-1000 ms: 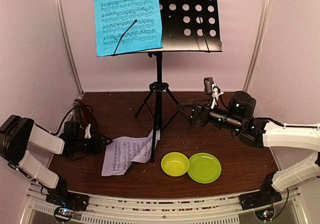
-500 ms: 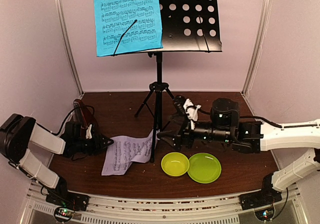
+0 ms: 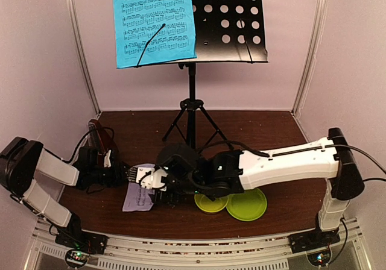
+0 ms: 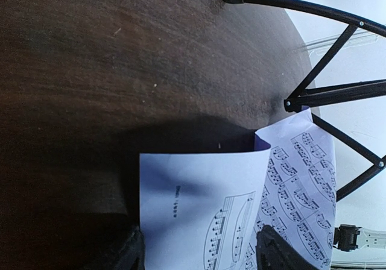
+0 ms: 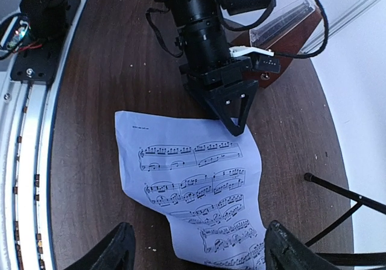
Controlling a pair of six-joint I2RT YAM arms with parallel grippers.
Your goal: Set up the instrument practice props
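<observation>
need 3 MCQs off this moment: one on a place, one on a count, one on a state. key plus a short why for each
1. How many green dishes stand on the table?
A one
B two
C three

2. Where is the blue sheet?
A on the music stand, against its desk
B flat on the table
C under the music stand

3. The right tool, above the pale sheet, is:
A shut on that sheet
B shut on the blue sheet
C open

Key
1 B: a yellow-green bowl and a green plate sit side by side, partly behind the right arm.
2 A: it leans on the desk's left half.
3 C: its fingers stand wide apart over the notes in the right wrist view.
</observation>
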